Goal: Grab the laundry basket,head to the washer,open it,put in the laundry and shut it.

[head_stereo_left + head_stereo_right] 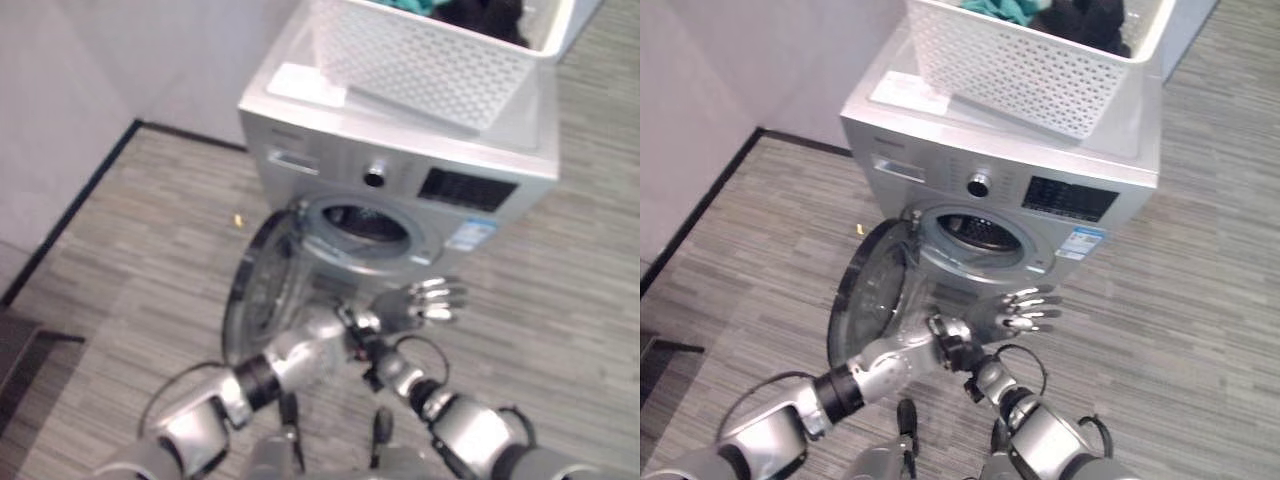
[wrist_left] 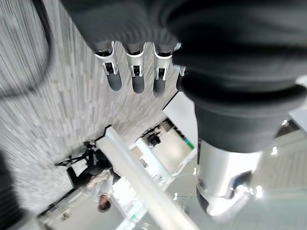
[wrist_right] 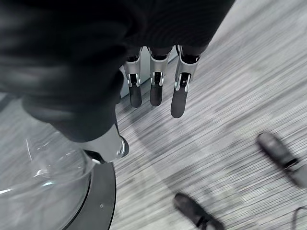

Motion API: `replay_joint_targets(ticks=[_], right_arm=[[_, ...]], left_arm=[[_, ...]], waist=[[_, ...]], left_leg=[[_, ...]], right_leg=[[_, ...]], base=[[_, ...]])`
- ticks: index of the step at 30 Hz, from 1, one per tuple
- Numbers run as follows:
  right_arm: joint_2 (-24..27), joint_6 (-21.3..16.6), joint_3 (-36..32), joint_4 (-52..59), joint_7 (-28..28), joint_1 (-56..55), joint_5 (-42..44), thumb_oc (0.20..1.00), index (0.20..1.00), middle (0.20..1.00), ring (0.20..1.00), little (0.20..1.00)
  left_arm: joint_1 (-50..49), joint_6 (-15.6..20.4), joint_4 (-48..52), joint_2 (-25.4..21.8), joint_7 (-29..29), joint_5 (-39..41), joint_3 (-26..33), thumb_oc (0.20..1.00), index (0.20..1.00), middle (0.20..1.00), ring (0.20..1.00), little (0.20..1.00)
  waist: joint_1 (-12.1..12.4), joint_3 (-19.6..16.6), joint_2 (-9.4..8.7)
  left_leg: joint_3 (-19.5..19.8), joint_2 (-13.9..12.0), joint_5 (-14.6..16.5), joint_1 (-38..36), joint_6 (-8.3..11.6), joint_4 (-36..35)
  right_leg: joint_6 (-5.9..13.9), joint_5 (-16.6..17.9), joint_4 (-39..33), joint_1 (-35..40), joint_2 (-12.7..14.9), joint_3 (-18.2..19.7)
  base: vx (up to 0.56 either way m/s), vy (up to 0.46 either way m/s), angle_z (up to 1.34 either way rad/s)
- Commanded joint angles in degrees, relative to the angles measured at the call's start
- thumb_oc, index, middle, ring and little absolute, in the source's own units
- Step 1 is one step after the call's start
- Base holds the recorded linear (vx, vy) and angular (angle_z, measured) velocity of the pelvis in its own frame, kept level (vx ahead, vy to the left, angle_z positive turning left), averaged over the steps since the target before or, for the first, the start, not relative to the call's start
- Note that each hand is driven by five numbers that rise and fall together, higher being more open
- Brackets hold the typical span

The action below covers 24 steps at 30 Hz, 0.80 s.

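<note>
The silver front-loading washer [image 1: 300, 150] stands against the wall. Its round glass door [image 1: 262, 290] is swung wide open to the left, baring the dark drum mouth [image 1: 365, 225]. On the washer's top rests the white perforated laundry basket [image 1: 420, 60], with teal and black laundry [image 1: 1080, 15] inside. My left hand [image 1: 410, 305] reaches across in front of the drum mouth, below it, open with straight fingers [image 2: 136, 76] and holding nothing. My right hand, fingers [image 3: 153, 91] straight and empty, hovers low beside the door's glass [image 3: 57, 191], under my left wrist.
A pale wall with a black baseboard [image 1: 70, 215] runs along the left. A small yellow scrap [image 1: 238, 219] lies on the grey plank floor left of the washer. A dark object [image 1: 25, 350] sits at the lower left. Open floor [image 1: 580, 300] lies right of the washer.
</note>
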<state>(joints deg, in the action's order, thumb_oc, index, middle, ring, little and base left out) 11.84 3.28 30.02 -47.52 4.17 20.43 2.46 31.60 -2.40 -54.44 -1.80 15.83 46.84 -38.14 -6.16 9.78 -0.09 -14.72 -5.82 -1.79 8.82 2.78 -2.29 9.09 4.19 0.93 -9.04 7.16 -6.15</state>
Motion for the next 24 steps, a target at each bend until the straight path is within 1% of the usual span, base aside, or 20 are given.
replay_joint_targets(ticks=[1,3,5,6,7,9,10,11,12,13,15,17,18,21,23,24], right_arm=[[5.5,-4.3,-4.0,7.8,1.5,-5.8,2.9,0.583,0.583,0.583,0.583,0.583],[6.9,-4.3,-6.3,9.9,1.4,-8.2,3.7,0.583,0.583,0.583,0.583,0.583],[7.3,-4.2,-7.7,10.8,1.5,-9.7,4.4,0.583,0.583,0.583,0.583,0.583],[7.7,-4.1,-8.5,11.7,1.3,-10.5,4.8,0.583,0.583,0.583,0.583,0.583],[7.8,-4.3,-9.9,13.8,1.5,-12.0,5.5,0.586,0.586,0.586,0.586,0.586],[7.9,-4.9,-10.6,16.1,1.4,-13.0,6.3,0.586,0.586,0.586,0.586,0.586],[8.0,-5.1,-10.5,17.1,1.4,-13.1,6.0,0.586,0.586,0.586,0.586,0.586],[8.0,-5.0,-10.5,17.2,1.4,-13.1,6.0,0.589,0.589,0.589,0.589,0.589],[7.9,-5.8,-10.7,19.0,1.5,-12.9,7.1,0.589,0.589,0.589,0.589,0.589],[8.0,-5.7,-10.8,19.1,1.5,-12.9,7.1,0.592,0.592,0.592,0.592,0.592],[8.2,-6.2,-11.2,22.3,1.6,-14.5,7.7,0.602,0.602,0.602,0.602,0.602],[8.5,-6.3,-11.3,23.0,1.6,-15.0,7.5,0.605,0.605,0.605,0.605,0.605],[9.0,-6.4,-11.6,23.8,1.8,-16.1,7.3,0.624,0.624,0.624,0.624,0.624],[9.2,-6.9,-11.8,24.0,2.5,-16.9,7.1,0.636,0.636,0.636,0.636,0.636],[9.8,-7.2,-11.5,24.2,3.0,-17.1,6.5,0.664,0.664,0.664,0.664,0.664],[10.0,-7.4,-11.6,24.2,3.1,-17.2,6.5,0.671,0.671,0.671,0.671,0.671]], left_arm=[[11.1,-2.2,-8.2,-2.8,3.7,-26.8,-9.1,1.0,1.0,1.0,1.0,1.0],[10.8,-2.5,-6.9,-3.1,3.6,-27.1,-9.2,1.0,1.0,1.0,1.0,1.0],[10.0,-2.2,-6.4,-3.8,2.2,-30.0,-9.6,1.0,1.0,1.0,1.0,1.0],[9.7,-2.2,-6.0,-4.7,1.6,-32.7,-9.5,1.0,1.0,1.0,1.0,1.0],[9.8,-1.8,-9.4,-5.7,-2.3,-41.8,-8.0,1.0,1.0,1.0,1.0,1.0],[10.2,-2.8,-14.5,-5.3,-7.7,-50.0,-6.4,1.0,1.0,1.0,1.0,1.0],[10.5,-3.1,-16.0,-5.1,-9.5,-53.5,-5.9,1.0,1.0,1.0,1.0,1.0],[10.5,-3.0,-16.2,-5.0,-9.6,-53.6,-5.8,1.0,1.0,1.0,1.0,1.0],[10.3,-3.3,-17.6,-4.2,-12.3,-56.3,-4.4,1.0,1.0,1.0,1.0,1.0],[10.4,-3.2,-17.7,-4.1,-12.3,-56.4,-4.4,1.0,1.0,1.0,1.0,1.0],[8.9,-2.8,-16.7,-3.4,-16.2,-56.8,-3.0,1.0,1.0,1.0,1.0,1.0],[8.8,-3.0,-16.8,-3.4,-17.2,-57.3,-2.6,1.0,1.0,1.0,1.0,1.0],[8.7,-3.1,-17.3,-3.2,-19.6,-57.4,-1.3,1.0,1.0,1.0,1.0,1.0],[9.8,-3.0,-18.5,-3.1,-24.1,-56.9,1.8,1.0,1.0,1.0,1.0,1.0],[11.6,-3.3,-19.6,-4.2,-27.7,-57.3,4.4,1.0,1.0,1.0,1.0,1.0],[11.8,-3.3,-19.9,-4.7,-28.3,-57.1,5.3,1.0,1.0,1.0,1.0,1.0]], waist=[[-2.9,3.4,-1.19],[-3.3,3.5,-0.98],[-3.0,3.4,-0.77],[-2.8,3.5,-0.64],[-2.3,3.5,-0.46],[-1.9,3.6,-0.21],[-1.8,3.6,-0.18],[-1.8,3.6,-0.13],[-1.6,3.8,-0.07],[-1.6,3.8,-0.03],[-1.1,3.7,-0.05],[-1.0,3.6,-0.09],[-0.6,3.4,-0.16],[-0.1,3.1,-0.01],[0.0,3.1,0.14],[0.1,3.0,0.09]], left_leg=[[3.4,1.7,3.4,-3.4,-1.21,-2.7],[3.2,1.8,3.5,-3.3,-1.35,-2.7],[3.0,1.6,3.5,-3.4,-1.45,-2.7],[3.0,1.5,3.6,-3.6,-1.52,-2.7],[3.3,1.5,3.4,-3.6,-1.5,-2.7],[3.7,1.4,3.5,-3.7,-1.52,-2.7],[3.8,1.4,3.2,-3.3,-1.51,-2.7],[3.8,1.3,3.2,-3.3,-1.51,-2.7],[4.0,1.3,3.0,-3.1,-1.48,-2.7],[4.0,1.3,3.0,-3.1,-1.48,-2.7],[3.9,0.9,2.8,-2.7,-1.34,-2.7],[3.9,0.8,2.7,-2.7,-1.3,-2.7],[4.2,0.7,2.5,-2.7,-1.18,-2.7],[5.0,0.5,2.1,-2.4,-0.86,-2.7],[5.6,0.2,1.6,-2.1,-0.46,-2.7],[5.6,0.0,1.4,-2.1,-0.33,-2.7]], right_leg=[[0.65,-1.2,-0.4,-2.2,3.8,2.7],[0.74,-0.8,-0.8,-2.3,3.9,2.8],[0.63,-0.8,-1.0,-2.2,3.8,2.9],[0.57,-0.9,-1.2,-1.9,3.8,3.0],[0.45,-1.0,-1.4,-1.6,3.8,2.6],[0.41,-1.4,-1.5,-1.1,3.8,2.3],[0.31,-1.3,-1.7,-1.3,3.7,2.2],[0.31,-1.3,-1.7,-1.3,3.7,2.2],[0.26,-1.2,-2.1,-1.1,3.6,2.1],[0.26,-1.2,-2.2,-1.1,3.6,2.1],[0.14,-0.8,-3.1,-0.8,3.6,1.7],[0.14,-0.8,-3.4,-0.6,3.5,1.6],[0.02,-0.9,-3.7,-0.2,3.4,1.2],[-0.23,-1.2,-3.9,0.5,3.2,0.2],[-0.32,-1.2,-4.3,0.9,3.0,-0.5],[-0.38,-1.2,-4.5,1.0,2.9,-0.7]], base=[[0.0,-0.012,-0.25],[0.0,-0.015,0.03],[0.0,-0.019,-0.43],[0.0,-0.033,-0.27],[0.01,-0.036,-0.12],[-0.01,-0.035,0.06],[-0.02,-0.026,0.14],[-0.04,-0.036,0.08],[-0.02,-0.02,0.06],[-0.04,-0.045,0.01],[-0.03,-0.044,0.0],[0.0,-0.02,0.01],[0.0,-0.048,0.02],[0.0,-0.056,0.09],[-0.02,-0.049,0.16],[-0.01,-0.036,0.14]])
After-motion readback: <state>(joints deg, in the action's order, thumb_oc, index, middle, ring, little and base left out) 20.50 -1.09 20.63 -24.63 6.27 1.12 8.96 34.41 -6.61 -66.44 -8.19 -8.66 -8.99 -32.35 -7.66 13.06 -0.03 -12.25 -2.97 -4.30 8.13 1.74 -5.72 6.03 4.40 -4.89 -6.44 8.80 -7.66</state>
